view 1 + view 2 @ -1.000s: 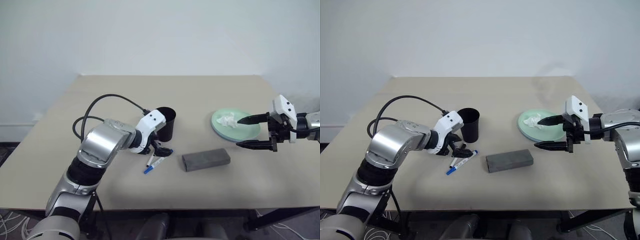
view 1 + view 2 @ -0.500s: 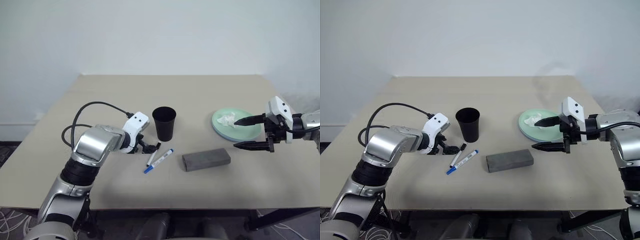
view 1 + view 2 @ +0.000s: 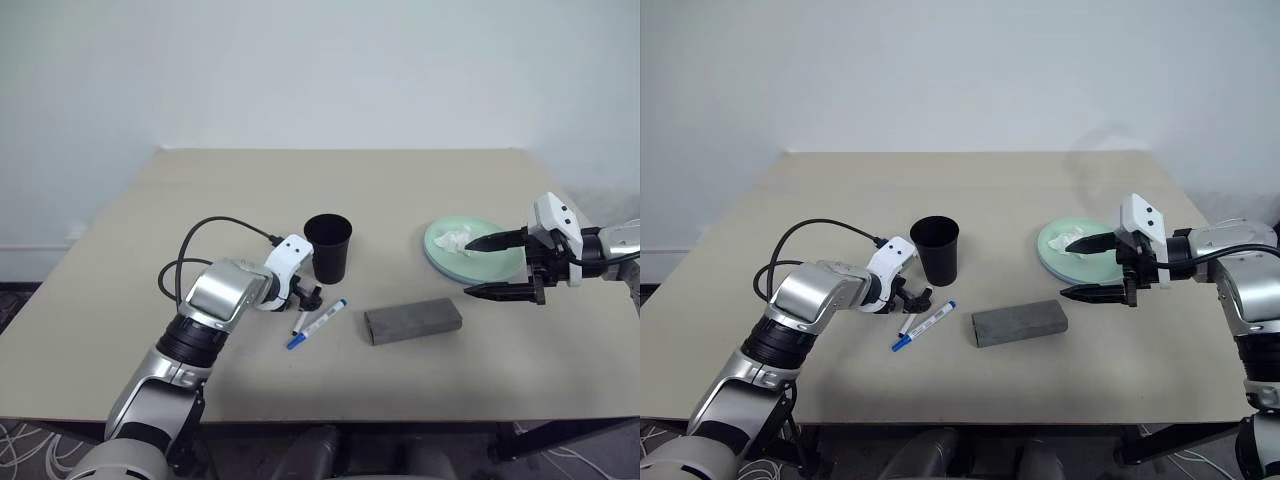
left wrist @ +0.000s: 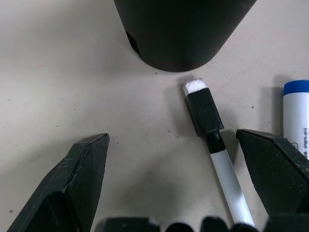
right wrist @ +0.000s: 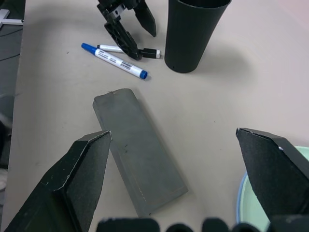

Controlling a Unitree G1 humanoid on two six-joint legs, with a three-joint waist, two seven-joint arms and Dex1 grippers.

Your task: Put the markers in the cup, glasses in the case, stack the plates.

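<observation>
The left end effector (image 4: 174, 183) stands open and low over the black-capped marker (image 4: 212, 145), which lies flat on the worktop (image 3: 420, 185) just beside the cup (image 3: 328, 247). The marker's long axis runs along the fingers, its cap toward the cup. The right end effector (image 3: 500, 267), open and empty, hangs near the plates (image 3: 495, 262), well apart. The left wrist view shows the marker lying between the fingers, nearer one; the head views hide this.

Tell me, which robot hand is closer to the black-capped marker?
The left. The left gripper hangs open right over the black-capped marker, beside the black cup. The right gripper is open far across the table, by the green plate.
</observation>
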